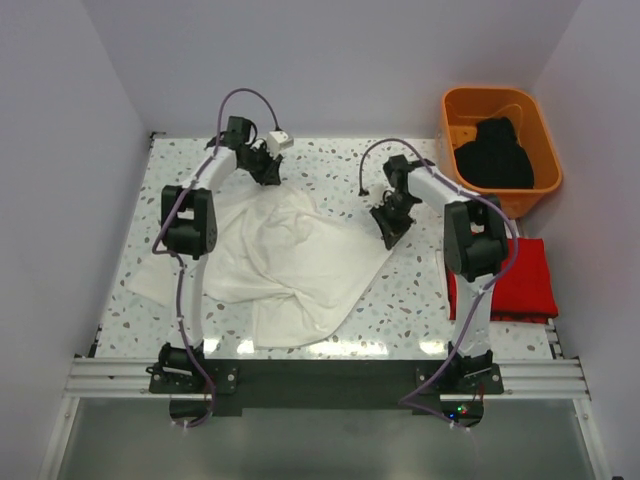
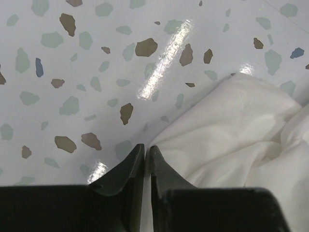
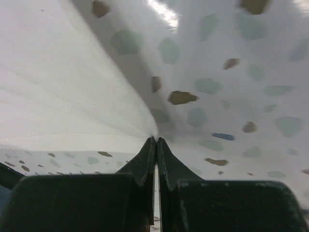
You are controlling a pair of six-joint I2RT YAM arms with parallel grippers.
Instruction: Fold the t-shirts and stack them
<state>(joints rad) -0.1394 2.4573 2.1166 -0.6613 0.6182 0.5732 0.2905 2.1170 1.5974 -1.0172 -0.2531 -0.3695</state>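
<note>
From above, on the speckled table, the white t-shirt lies rumpled and half spread, left of centre. The left gripper sits at its far edge, the right gripper at its right corner. A red t-shirt lies folded at the near right, and a black t-shirt is heaped in the orange tub at the far right.

At the left wrist, the left gripper has its jaws drawn almost together just where the white t-shirt ends. Whether cloth is caught between them I cannot tell.

At the right wrist, the right gripper is pressed together on the white t-shirt, which fans away taut from the tips.

The cotton looks light, limp and thin. It will likely sag and wrinkle unless it is held by edges or corners at two points and drawn flat.
</note>
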